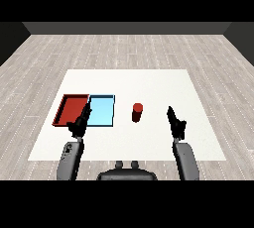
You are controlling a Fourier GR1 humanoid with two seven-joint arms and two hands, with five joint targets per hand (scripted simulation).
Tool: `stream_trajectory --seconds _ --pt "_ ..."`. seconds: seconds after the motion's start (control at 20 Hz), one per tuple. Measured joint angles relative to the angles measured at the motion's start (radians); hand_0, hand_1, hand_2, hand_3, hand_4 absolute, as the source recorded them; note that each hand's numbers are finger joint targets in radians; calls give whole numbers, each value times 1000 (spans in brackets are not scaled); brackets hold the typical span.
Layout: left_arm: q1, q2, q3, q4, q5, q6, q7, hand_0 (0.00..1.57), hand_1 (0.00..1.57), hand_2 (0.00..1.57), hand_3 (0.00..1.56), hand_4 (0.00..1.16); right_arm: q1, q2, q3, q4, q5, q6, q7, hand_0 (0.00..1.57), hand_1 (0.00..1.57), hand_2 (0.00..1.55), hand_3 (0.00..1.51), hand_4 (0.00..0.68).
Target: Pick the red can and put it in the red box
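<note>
The red can [137, 111] stood upright on the white table [149, 83], near its middle and touched by neither hand. At its three o'clock, apart from it, the right hand [175, 122] hovered with straight fingers, holding nothing. At the can's nine o'clock lay the light blue tray [101, 111], the red tray [71, 109] just beyond. The left hand [80, 121], fingers straight and holding nothing, overlapped the trays' near edges.
</note>
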Motion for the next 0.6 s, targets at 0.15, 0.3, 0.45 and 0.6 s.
stream_trajectory --seconds 0.15,0.3,0.45,0.6 --pt "4 2 10 3 -13 5 2 0 0 0 0 0 -19 13 3 9 13 -6 0 0 0 0 0 0" --pt "31 -1 9 7 -43 25 -11 0 0 0 0 0 -37 36 20 14 32 -23 -8 0 0 0 0 0" --pt "26 -8 37 -37 -21 23 -144 0 0 0 0 0 -67 64 22 -3 -21 12 -110 0 0 0 0 0" --pt "36 -9 56 -29 -9 10 -251 0 0 0 0 0 -77 73 15 12 -54 46 -198 0 0 0 0 0"
